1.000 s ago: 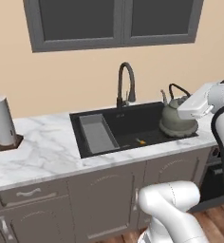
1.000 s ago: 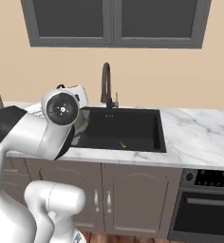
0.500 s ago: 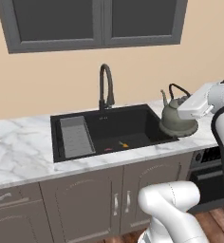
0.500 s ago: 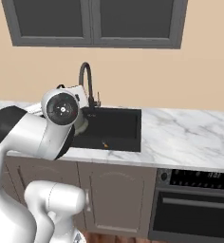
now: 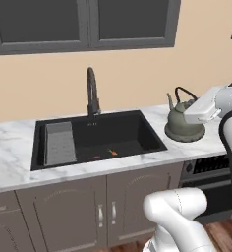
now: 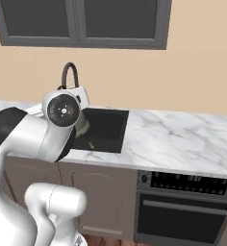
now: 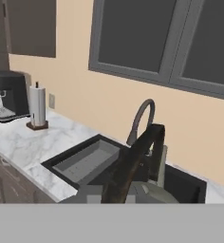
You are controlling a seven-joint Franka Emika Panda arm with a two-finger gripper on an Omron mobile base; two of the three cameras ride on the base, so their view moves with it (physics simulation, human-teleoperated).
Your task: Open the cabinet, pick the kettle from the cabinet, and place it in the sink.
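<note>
The fingers (image 7: 135,182) are closed on the black loop handle of the kettle (image 5: 184,124), which rises right in front of the hand camera with the grey-green lid just beneath it. In the left base view the kettle hangs at the end of the white arm, above the desk (image 5: 19,174) just right of the sink (image 5: 96,139), over the marble strip above the oven (image 6: 186,209). It sits upright, spout toward the sink.

Past the kettle lies the sink, a black basin set in the white marble, with a grey ribbed tray (image 5: 59,143) at its left end and a small orange bit (image 5: 112,152) on its floor. The dark faucet (image 5: 92,92) stands at the back rim, near the middle.

Farther along the desk, in the hand view, a paper towel roll (image 7: 37,107) stands on a brown base, and a black coffee machine (image 7: 8,96) sits beyond it.

On the beige wall above the sink hangs the cabinet (image 5: 88,23), both doors shut.
</note>
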